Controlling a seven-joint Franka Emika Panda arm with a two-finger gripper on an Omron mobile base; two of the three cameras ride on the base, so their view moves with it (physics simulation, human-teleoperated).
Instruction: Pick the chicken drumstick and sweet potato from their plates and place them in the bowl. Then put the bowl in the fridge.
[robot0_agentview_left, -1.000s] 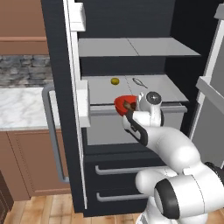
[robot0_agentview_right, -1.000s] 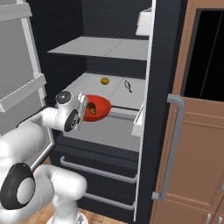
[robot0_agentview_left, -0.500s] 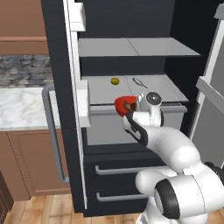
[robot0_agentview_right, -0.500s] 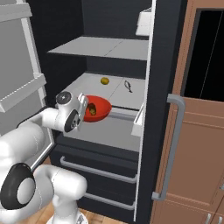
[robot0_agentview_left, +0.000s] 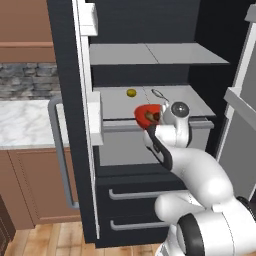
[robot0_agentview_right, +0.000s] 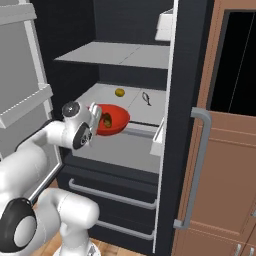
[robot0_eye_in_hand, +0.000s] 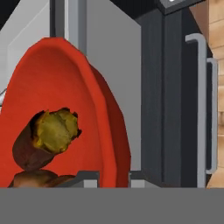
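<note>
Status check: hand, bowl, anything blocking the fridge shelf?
Hand shut on bowl rim. Bowl, sweet potato inside, at fridge middle shelf edge. Small yellow item sits further back; path looks open.

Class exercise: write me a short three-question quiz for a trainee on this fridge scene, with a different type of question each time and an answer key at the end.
1. True or false: the gripper is shut on the rim of the red bowl.
2. Multiple choice: the bowl is A) on the wooden floor, B) held at the front edge of the middle fridge shelf, C) on the top shelf.
3. Fill in: on the middle shelf behind the bowl lie a small round ______ item and a thin dark utensil.

Key: 1 true; 2 B; 3 yellow. In the hand view the sweet potato lies inside the bowl.
</note>
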